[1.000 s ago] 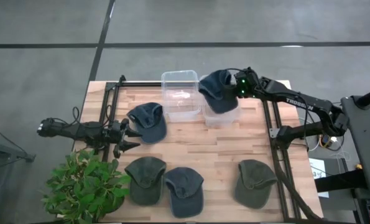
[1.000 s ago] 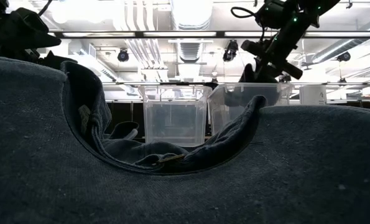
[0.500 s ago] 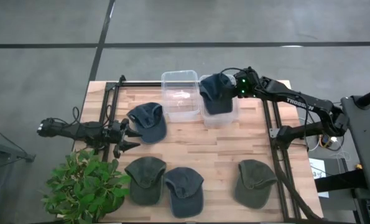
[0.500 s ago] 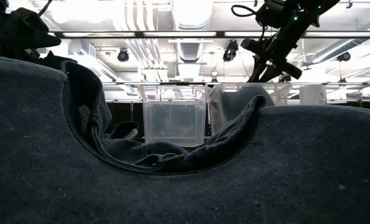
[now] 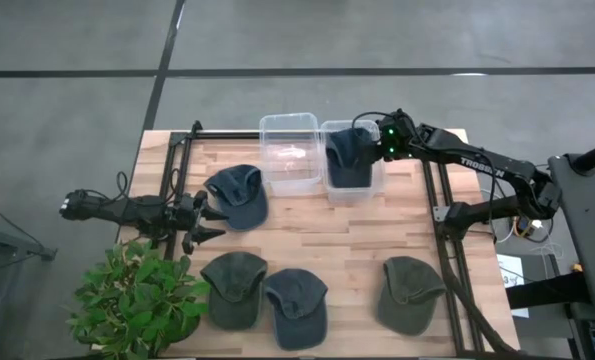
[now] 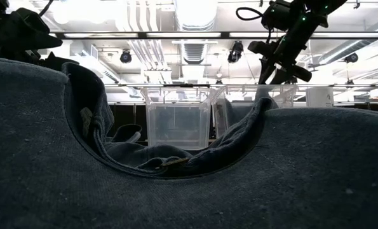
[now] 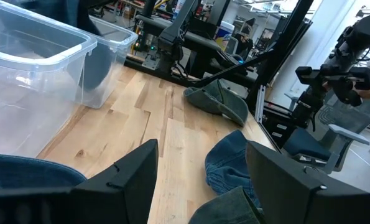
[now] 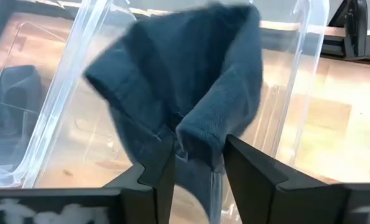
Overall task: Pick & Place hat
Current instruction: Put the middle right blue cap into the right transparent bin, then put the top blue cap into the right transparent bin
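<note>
Hat (image 5: pixel 349 158), dark blue, hangs folded from the right gripper (image 5: pixel 377 140), whose fingers (image 8: pixel 150 168) pinch its fabric; the cloth sags into the right-hand clear bin (image 5: pixel 371 186) and lies against that bin's walls. A second clear bin (image 5: pixel 289 152) stands touching it on the left. The right gripper is above the bin's far right edge, near the table's back rim. Bare wood (image 5: pixel 347 240) lies open in front of both bins. Another blue cap (image 5: pixel 239 194) rests just beside the left gripper (image 5: pixel 211 213), whose jaws stand open at the table's left edge. Three more caps (image 5: pixel 233 288) (image 5: pixel 297 304) (image 5: pixel 410 290) lie along the near edge, with a potted plant (image 5: pixel 137 300) at the left corner.
</note>
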Tool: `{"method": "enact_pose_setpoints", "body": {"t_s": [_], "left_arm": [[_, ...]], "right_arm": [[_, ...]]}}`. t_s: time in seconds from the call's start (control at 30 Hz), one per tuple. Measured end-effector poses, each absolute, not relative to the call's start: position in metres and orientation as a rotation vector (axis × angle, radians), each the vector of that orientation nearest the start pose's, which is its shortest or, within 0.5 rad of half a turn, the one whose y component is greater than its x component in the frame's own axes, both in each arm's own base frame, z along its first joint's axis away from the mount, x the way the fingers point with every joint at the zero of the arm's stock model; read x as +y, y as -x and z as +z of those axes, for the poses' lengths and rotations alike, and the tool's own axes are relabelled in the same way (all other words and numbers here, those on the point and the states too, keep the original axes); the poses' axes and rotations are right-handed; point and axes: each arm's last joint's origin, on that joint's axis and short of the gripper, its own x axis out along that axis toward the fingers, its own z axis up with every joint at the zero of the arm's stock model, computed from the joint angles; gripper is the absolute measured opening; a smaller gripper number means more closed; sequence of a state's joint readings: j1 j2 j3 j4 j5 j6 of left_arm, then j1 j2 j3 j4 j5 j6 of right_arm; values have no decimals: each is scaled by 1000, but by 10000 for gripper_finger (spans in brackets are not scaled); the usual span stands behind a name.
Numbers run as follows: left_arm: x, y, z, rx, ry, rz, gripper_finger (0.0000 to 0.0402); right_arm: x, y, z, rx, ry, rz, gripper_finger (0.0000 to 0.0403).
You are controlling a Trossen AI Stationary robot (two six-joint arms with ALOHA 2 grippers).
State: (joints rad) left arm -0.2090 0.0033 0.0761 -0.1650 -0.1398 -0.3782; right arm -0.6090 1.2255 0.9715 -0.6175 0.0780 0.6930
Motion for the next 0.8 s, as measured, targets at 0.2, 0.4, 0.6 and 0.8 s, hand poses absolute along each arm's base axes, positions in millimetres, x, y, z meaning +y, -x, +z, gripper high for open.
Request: {"method": "enact_pose_setpoints", "body": {"t_s": [0.2, 0.4, 0.6, 0.8], "left_arm": [[-15, -91, 173, 103, 362, -51, 236], [-15, -91, 173, 103, 362, -51, 236], [-15, -91, 173, 103, 362, -51, 236], [-15, -91, 173, 105, 462, -46, 236]], "right_arm": [[-141, -199, 277, 618, -858, -926, 150], [-141, -199, 289, 621, -846, -921, 150], [-140, -201, 314, 617, -788, -837, 135], [-131, -205, 348, 584, -656, -569, 120]]}}
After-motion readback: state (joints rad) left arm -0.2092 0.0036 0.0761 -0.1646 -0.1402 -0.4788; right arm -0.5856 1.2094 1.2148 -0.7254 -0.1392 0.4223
